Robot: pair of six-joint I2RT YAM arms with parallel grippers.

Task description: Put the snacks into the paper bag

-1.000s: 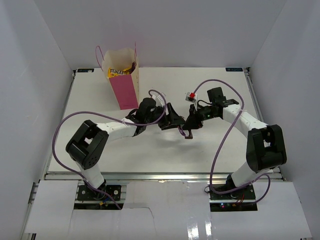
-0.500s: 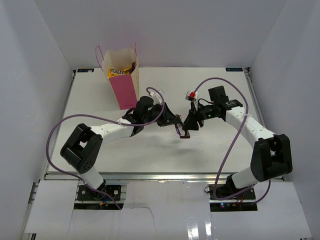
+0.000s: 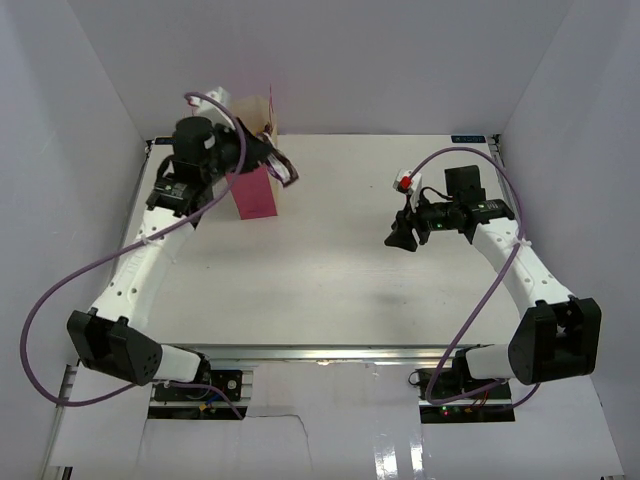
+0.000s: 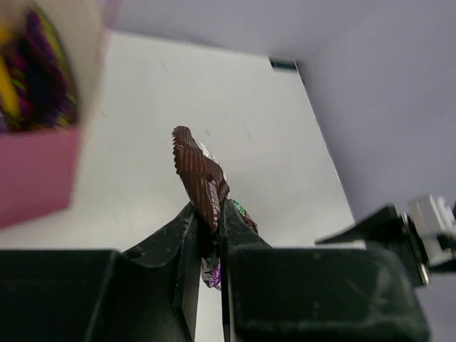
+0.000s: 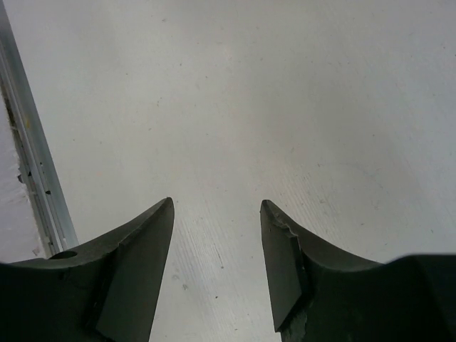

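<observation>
Currently: left gripper [image 4: 208,215] clamped on brown snack [image 4: 198,171] (ridged wrapper), beside paper bag [image 3: 256,192]; right gripper [image 5: 216,214] jaws apart, well clear of bag.

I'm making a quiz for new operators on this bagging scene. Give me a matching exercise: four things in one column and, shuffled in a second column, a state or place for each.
Things:
1. left gripper
2. right gripper
3. paper bag
4. brown snack

States or places:
A. open over bare table, holding nothing
B. upright at the far-left corner
C. clamped by its upper end, hanging down
D. shut, raised beside the bag

Pairs: 1-D, 2-A, 3-B, 4-C
</observation>
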